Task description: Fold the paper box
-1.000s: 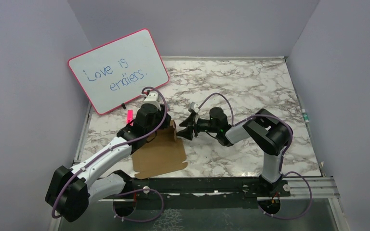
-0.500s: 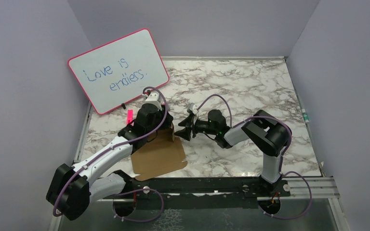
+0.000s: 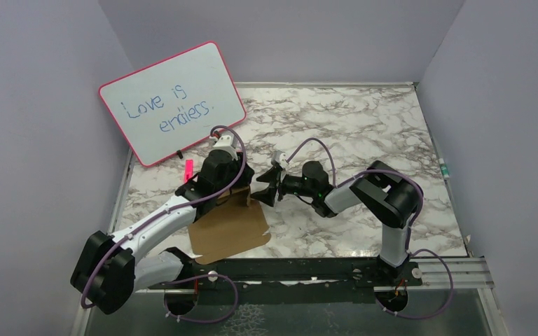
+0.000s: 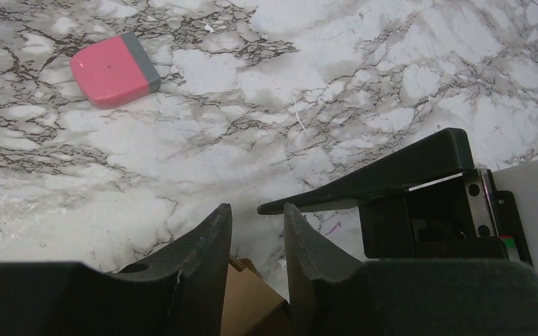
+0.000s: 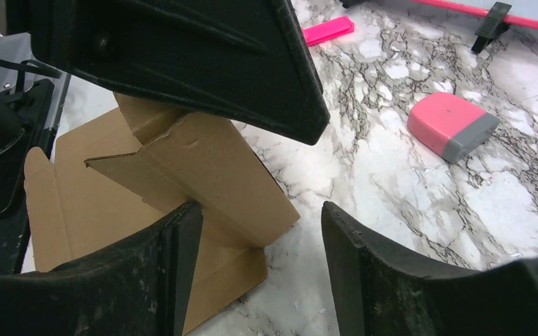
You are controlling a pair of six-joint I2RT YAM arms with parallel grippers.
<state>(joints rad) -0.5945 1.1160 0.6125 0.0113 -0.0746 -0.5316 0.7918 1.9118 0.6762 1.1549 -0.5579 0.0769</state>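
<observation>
The paper box is pinched by its raised flap in the left gripper, and that flap is parked just left of the wide-apart right gripper.

Brown paper box, one flap up

A robotics lab cell: plain lavender partition walls box in a marble-patterned tabletop, with two cabled arms bolted to a black metal rail.
</observation>
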